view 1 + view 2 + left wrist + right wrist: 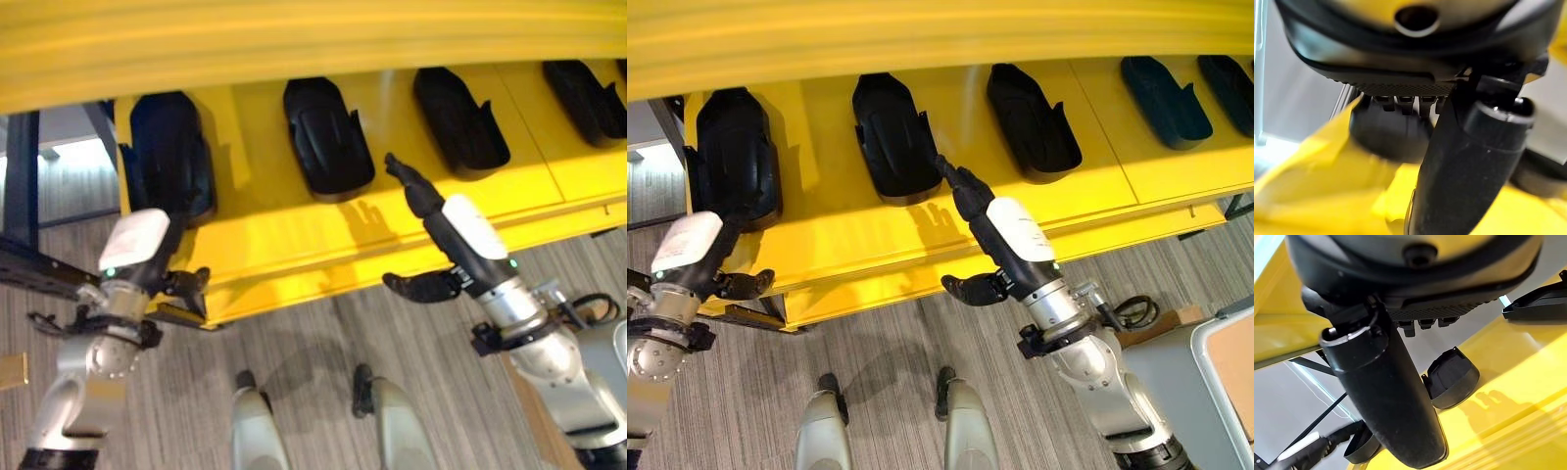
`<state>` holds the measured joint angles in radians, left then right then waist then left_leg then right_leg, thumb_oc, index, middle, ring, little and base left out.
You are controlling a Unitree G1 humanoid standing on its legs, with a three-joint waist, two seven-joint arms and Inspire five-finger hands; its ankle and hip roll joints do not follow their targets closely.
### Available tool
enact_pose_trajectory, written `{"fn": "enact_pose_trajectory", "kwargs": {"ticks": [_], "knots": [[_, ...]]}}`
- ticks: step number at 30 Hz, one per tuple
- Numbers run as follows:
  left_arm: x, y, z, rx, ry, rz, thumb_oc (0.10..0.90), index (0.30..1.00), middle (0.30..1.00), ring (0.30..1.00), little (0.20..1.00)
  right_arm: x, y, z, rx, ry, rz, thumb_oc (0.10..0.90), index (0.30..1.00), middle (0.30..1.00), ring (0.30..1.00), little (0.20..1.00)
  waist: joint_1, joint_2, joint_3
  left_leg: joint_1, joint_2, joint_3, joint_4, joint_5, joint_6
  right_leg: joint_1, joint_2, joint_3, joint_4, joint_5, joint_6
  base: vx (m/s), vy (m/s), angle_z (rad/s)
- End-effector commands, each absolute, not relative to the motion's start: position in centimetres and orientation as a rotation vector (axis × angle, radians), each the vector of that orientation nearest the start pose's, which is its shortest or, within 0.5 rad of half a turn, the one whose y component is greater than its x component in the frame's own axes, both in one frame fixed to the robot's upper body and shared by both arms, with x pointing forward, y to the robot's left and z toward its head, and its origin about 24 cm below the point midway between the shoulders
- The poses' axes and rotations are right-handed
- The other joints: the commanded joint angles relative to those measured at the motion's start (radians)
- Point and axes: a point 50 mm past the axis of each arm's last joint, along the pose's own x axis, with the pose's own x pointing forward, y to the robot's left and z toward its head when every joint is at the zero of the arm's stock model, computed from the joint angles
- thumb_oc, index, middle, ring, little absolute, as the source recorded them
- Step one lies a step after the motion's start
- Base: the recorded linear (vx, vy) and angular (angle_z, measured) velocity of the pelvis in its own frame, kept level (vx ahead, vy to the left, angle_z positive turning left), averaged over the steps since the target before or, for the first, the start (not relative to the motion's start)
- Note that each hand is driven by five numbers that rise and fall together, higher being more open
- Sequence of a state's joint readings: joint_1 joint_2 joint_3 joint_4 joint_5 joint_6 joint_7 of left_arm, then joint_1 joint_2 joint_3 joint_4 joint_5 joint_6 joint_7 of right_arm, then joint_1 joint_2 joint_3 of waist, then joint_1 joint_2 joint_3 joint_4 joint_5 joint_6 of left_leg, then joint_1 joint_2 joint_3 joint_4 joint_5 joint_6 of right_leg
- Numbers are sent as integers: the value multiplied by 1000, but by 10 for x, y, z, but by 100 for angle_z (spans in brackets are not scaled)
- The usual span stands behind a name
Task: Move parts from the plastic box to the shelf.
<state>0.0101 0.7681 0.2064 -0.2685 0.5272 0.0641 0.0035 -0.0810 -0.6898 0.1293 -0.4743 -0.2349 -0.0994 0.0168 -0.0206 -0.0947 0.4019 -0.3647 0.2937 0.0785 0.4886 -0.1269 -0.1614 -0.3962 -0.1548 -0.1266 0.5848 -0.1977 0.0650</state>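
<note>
Several black moulded parts lie in a row on the yellow shelf (294, 235): one at the far left (167, 147), a second (328, 137), a third (460, 122) and more to the right (588, 98). My left hand (137, 245) reaches up against the near end of the far-left part, its thumb (186, 284) spread below the shelf's front edge. In the left wrist view that part (1391, 132) shows just past the hand. My right hand (470, 230) is open and holds nothing. Its straight fingers (407, 181) hover over the shelf between the second and third parts.
A second yellow board (294, 39) overhangs the shelf along the top. A dark frame (20, 196) stands at the shelf's left end. A pale box corner (1229, 338) shows at the lower right, on the grey plank floor (313, 333).
</note>
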Motion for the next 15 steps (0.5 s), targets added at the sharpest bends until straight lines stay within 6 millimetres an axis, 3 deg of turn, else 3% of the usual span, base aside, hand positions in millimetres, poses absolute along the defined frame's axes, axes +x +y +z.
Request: {"fn": "enact_pose_trajectory", "kwargs": {"ticks": [1, 7, 15], "knots": [[235, 263, 239, 1386, -611, 378, 900, 1000, 1000, 1000, 1000, 222, -161, 224, -883, -894, 207, 900, 1000, 1000, 1000, 1000, -14, 11, -83, 27, -17, -45, -32, 33, 59, 26, -9, 29, 28, 16, 3, 0, 0, 0], [228, 263, 255, 1409, -697, 452, 900, 1000, 1000, 1000, 1000, 221, -160, 225, -890, -905, 219, 900, 1000, 1000, 1000, 1000, -14, 12, -88, 34, -18, -42, -39, 34, 59, 33, -6, 30, 20, 18, 3, 0, 0, 0], [211, 242, 270, 1351, -950, 473, 900, 1000, 1000, 1000, 1000, 219, -155, 231, -868, -960, 249, 900, 1000, 1000, 1000, 1000, -11, 9, -90, 44, -20, -43, -47, 38, 57, 44, -5, 33, 10, 22, 4, 0, 0, 0]]}}
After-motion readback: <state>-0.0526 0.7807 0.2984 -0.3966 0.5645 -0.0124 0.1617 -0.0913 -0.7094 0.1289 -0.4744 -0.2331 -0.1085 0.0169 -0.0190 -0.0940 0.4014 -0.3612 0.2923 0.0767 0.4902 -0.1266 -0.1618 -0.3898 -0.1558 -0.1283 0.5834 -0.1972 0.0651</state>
